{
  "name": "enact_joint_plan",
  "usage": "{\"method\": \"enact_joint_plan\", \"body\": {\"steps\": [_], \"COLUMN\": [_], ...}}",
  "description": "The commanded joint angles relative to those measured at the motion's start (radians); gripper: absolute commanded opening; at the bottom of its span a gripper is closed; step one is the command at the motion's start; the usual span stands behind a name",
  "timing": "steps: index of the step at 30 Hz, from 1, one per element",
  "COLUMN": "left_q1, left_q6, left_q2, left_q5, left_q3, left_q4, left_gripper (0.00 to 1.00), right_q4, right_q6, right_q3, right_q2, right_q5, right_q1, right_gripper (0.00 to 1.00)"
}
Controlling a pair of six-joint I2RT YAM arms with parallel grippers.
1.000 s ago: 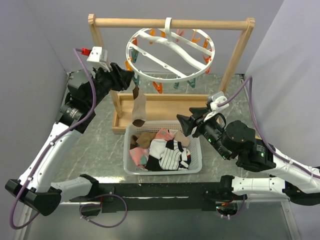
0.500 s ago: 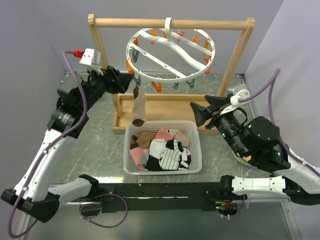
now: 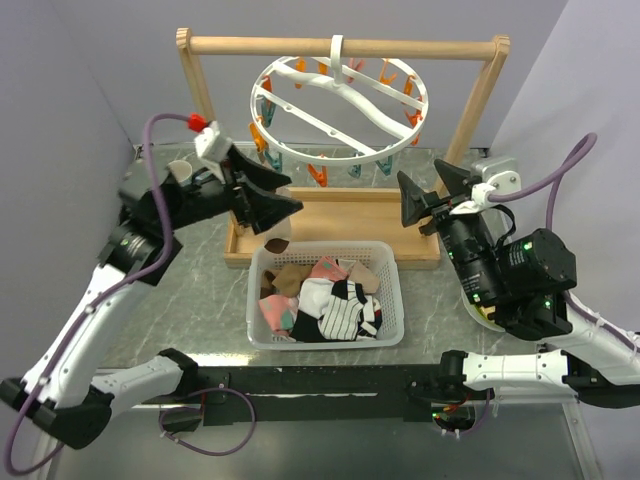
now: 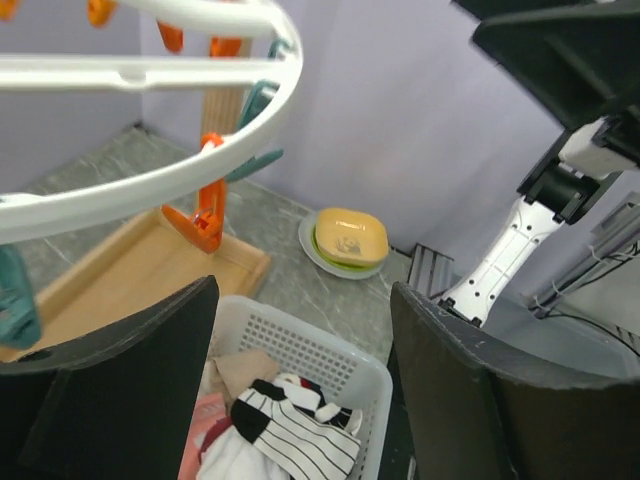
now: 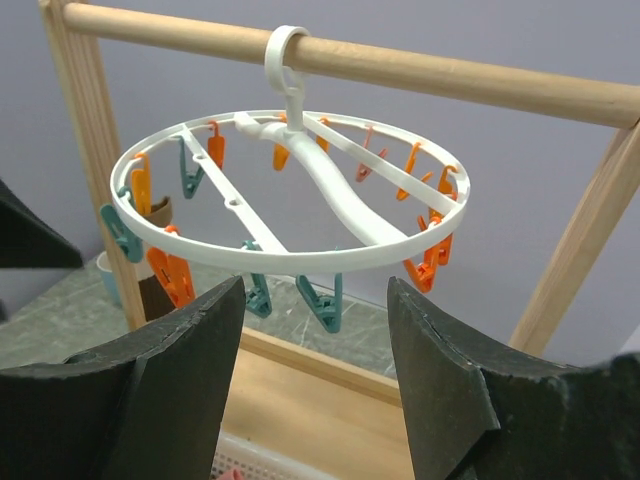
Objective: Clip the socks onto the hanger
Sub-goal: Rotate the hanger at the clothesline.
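A white mesh basket sat just below the left pincer, with a yellow bowl on a pale plate farther ahead. A wooden frame stood before the right pincer, its tray lower down.

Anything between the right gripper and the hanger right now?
Nothing. In the right wrist view the hanger hangs straight ahead of the open right gripper, with only air across that stretch.

The round white plastic hanger ring looks smooth and glossy; the pale wooden frame is matt. The soft cloth socks lie in a white perforated plastic basket on the faintly shiny grey marbled table.
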Motion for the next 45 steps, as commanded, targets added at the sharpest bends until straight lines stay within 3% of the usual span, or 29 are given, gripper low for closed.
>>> {"method": "enact_joint_plan", "body": {"steps": [1,9,17,22,45], "left_q1": [-0.050,-0.067,-0.067,-0.052,0.067], "left_q6": [-0.002,0.009,0.035,0.024,0.020], "left_q2": [0.059,0.100,0.105,0.100,0.209], "left_q5": [-0.015,-0.237,-0.458,-0.616,-0.797], "left_q3": [-0.016,0.007,0.017,0.010,0.129], "left_q4": [0.040,0.055,0.014,-0.005,-0.057], "left_gripper": [0.74,0.70,0.56,0.54,0.51], "right_q4": [0.071,-0.007,-0.053,-0.082,-0.187], "right_q6": [-0.037,0.044,0.117,0.153,0.232], "right_q3": [0.012,0.019,0.006,0.009,0.068], "right_q2": [0.021,0.037,0.044,0.038,0.037], "right_q5": [0.046,0.020,0.001,-0.015,-0.076], "right_q1": [-0.002,-0.005,-0.005,-0.004,0.021], "right_gripper": [0.66,0.66,0.66,0.66,0.65]}}
